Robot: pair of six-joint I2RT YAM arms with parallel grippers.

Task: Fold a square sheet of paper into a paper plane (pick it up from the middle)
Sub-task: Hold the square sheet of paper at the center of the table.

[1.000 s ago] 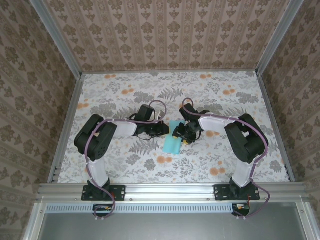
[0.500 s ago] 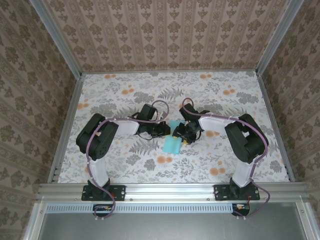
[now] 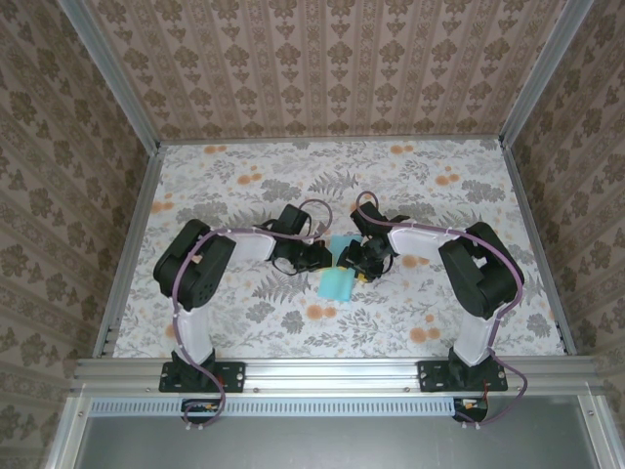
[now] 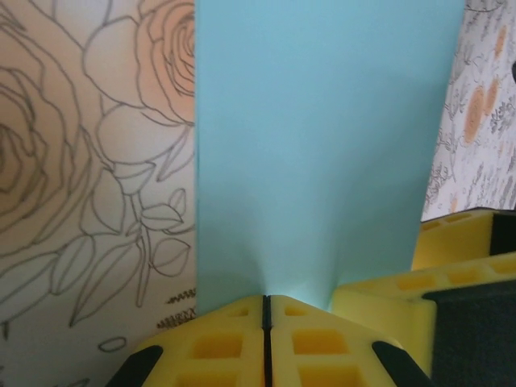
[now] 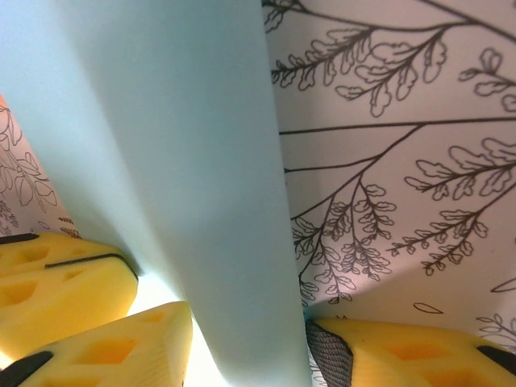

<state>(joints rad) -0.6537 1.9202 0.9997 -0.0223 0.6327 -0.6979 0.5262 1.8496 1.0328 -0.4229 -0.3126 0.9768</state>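
The table point(image 3: 439, 313) carries both arms, which bend inward from the near edge toward its middle. Over the last second the left arm point(image 3: 195, 269) has swung a little toward the right. The right arm point(image 3: 474, 269) has stayed where it was. That closes the gap, so both grippers now meet at the sheet of paper point(image 3: 337, 278). The paper has not shifted. It sits midway between the side edges, a little nearer the near edge than the far one. My reading is that a two-handed fold is being set up, and the plane shape is not yet made.

From above, the left gripper point(image 3: 314, 257) and the right gripper point(image 3: 357, 259) flank the middle of the paper, but their fingers are too small to read there.

The left wrist camera shows what the overhead one cannot. The left fingers point(image 4: 218, 343) are pressed together with only a thin seam between them, and the edge of the paper is pinched in that seam. The sheet rises smooth and uncreased beyond it.

The right wrist camera shows the right fingers point(image 5: 121, 347) standing apart with a rounded bend of paper between them. It lies against both. I cannot tell whether they squeeze it.
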